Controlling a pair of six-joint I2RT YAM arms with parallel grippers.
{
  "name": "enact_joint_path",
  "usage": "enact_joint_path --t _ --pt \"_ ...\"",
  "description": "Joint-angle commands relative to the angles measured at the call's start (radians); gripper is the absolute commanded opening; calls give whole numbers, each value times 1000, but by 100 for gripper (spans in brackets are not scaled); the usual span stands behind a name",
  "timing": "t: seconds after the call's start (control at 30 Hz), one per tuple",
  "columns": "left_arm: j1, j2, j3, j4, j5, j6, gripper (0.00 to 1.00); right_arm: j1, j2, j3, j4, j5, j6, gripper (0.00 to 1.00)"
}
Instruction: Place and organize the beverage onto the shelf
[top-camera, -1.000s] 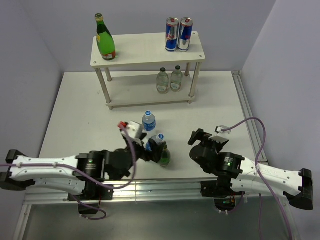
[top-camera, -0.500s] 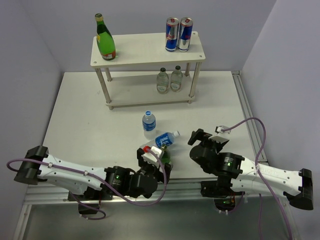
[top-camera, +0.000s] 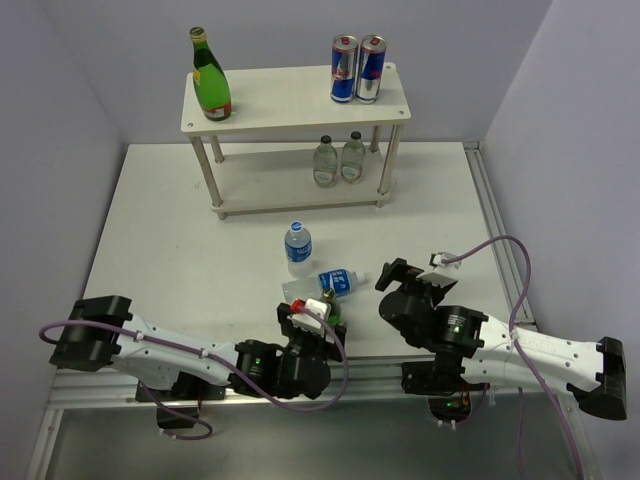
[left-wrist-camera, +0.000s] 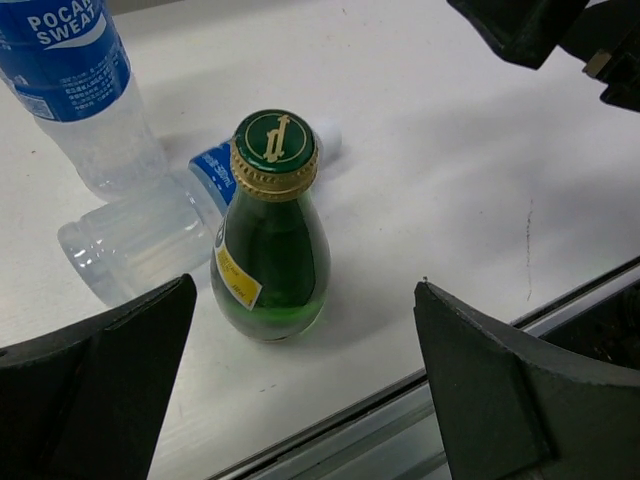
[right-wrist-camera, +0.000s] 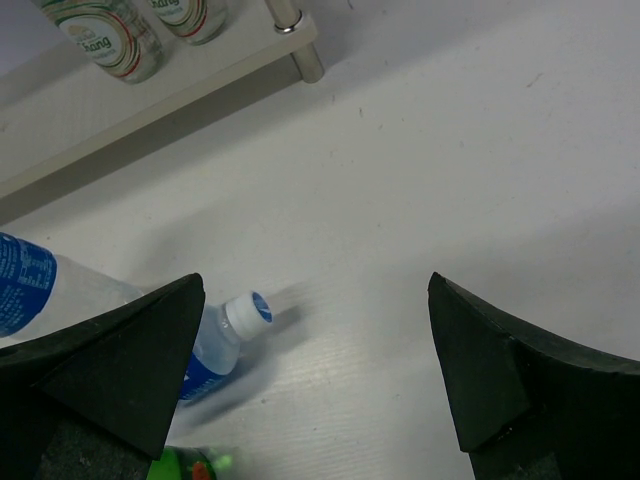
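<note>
A green glass bottle with a yellow label stands near the table's front edge. My left gripper is open just in front of it, a finger on each side and nothing held. A blue-label bottle lies on its side behind the green one. Another blue-label bottle stands upright farther back. My right gripper is open and empty, with the fallen bottle's cap by its left finger. The shelf carries a green bottle on top and two pale bottles below.
Two blue-and-silver cans stand on the right of the shelf's top board. The right arm's dark body shows just right of the green bottle. A metal rail runs along the near table edge.
The blue-label bottle that stood at my left gripper has tipped over and now lies on the table. The left arm has come down in front of the green bottle. The right arm stays still.
</note>
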Motion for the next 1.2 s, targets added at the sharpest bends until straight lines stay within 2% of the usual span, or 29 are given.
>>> enact_joint_path --t 0.0,0.33,0.47,0.6,0.67,0.7,0.77,0.87,0.9,0.93,0.97,1.1,1.17 --pt "22 26 42 161 -9 78 97 5 2 -8 27 26 10 100" --pt "139 86 42 342 54 227 95 5 -18 -16 42 17 -4 100" --pt "177 123 47 379 67 236 90 5 -24 -19 50 14 -16 100" --pt "203 152 58 388 85 230 79 5 -32 -26 73 8 -36 100" --pt "214 167 59 390 80 225 70 5 -32 -26 74 6 -41 100" --pt "215 170 61 391 91 225 56 5 -30 -28 76 5 -41 100" --pt "225 186 67 387 96 215 40 5 -32 -28 79 5 -45 100" --pt "225 207 85 358 102 201 23 5 -32 -29 82 2 -45 100" --pt "225 213 91 350 103 201 10 5 -32 -29 84 2 -45 100" --pt "226 216 98 321 100 193 4 5 -30 -33 85 2 -50 100" --pt "225 216 104 307 100 175 0 5 -29 -33 87 2 -50 100" --pt "220 201 124 249 96 156 0 5 -21 -31 82 2 -44 100" --pt "217 189 162 150 65 127 0 5 -21 -29 82 2 -41 100"
